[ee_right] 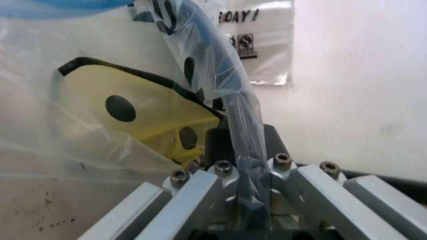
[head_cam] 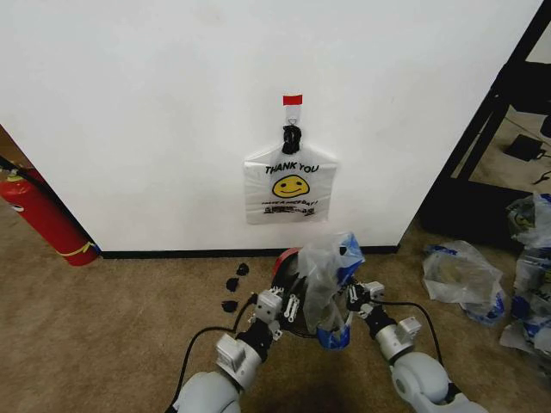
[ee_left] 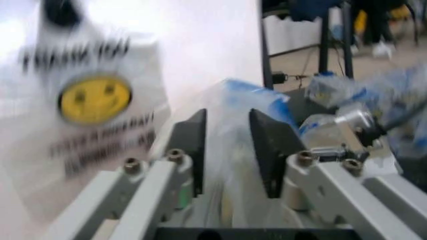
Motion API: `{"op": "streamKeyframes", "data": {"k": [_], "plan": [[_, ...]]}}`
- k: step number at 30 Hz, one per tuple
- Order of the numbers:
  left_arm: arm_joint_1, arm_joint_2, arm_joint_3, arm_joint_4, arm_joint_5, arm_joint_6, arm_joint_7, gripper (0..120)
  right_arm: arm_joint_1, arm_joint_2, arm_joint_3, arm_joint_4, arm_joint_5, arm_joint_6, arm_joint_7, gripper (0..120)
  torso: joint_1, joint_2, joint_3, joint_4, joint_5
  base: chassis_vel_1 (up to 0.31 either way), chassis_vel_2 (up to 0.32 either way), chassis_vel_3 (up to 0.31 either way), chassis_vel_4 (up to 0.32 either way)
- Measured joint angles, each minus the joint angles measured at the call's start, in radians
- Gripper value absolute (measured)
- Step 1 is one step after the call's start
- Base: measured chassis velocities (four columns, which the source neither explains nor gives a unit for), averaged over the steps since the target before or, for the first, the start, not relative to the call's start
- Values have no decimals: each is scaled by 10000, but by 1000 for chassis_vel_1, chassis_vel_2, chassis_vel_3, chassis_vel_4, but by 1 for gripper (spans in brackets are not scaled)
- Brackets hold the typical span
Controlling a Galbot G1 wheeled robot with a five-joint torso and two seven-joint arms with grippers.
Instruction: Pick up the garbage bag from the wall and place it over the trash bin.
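Garbage bag (head_cam: 331,262) see-through, crumpled, blue tips; only the right (head_cam: 351,301) gripper pinches its plastic. Trash bin (head_cam: 286,261) mostly hidden behind it.

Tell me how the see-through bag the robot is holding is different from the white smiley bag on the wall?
The garbage bag is clear and crumpled; the THANK YOU bag is see-through too, but flat. The garbage bag is held over the trash bin by the right gripper; the THANK YOU bag hangs from a hook on the wall. The garbage bag has blue trim; the THANK YOU bag has a black knot. Both are thin plastic with a yellow smiley.
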Motion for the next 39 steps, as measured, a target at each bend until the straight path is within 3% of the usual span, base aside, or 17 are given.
{"op": "streamKeyframes", "data": {"k": [9, 12, 18, 26, 39], "plan": [[-283, 151, 62, 93, 2294, 21, 242, 67, 61, 249, -832, 248, -3040, -162, 1831, 0, 0, 0, 0, 0, -1, 0, 0, 0, 0], [-284, 138, 112, 157, 2590, 39, 246, 73, 106, 298, -997, 211, -3403, -227, 2112, 0, 0, 0, 0, 1, -1, 0, 0, 0, 0], [-291, 55, 108, 423, 4195, 267, 307, 98, 228, 466, -1401, 178, -4029, -610, 2956, 0, 0, 0, 0, 0, -2, 0, 0, 0, 0], [-430, -124, 0, 840, 5143, 689, -118, 112, 180, 512, -1490, 377, -4391, -675, 3161, 0, 0, 0, 0, 0, -1, 0, 0, 0, 0], [-368, -327, 118, 811, 5086, 1236, -822, 110, 55, 509, -1440, 463, -4406, -597, 3140, 0, 0, 0, 0, 0, 0, 0, 0, 0, 0]]}}
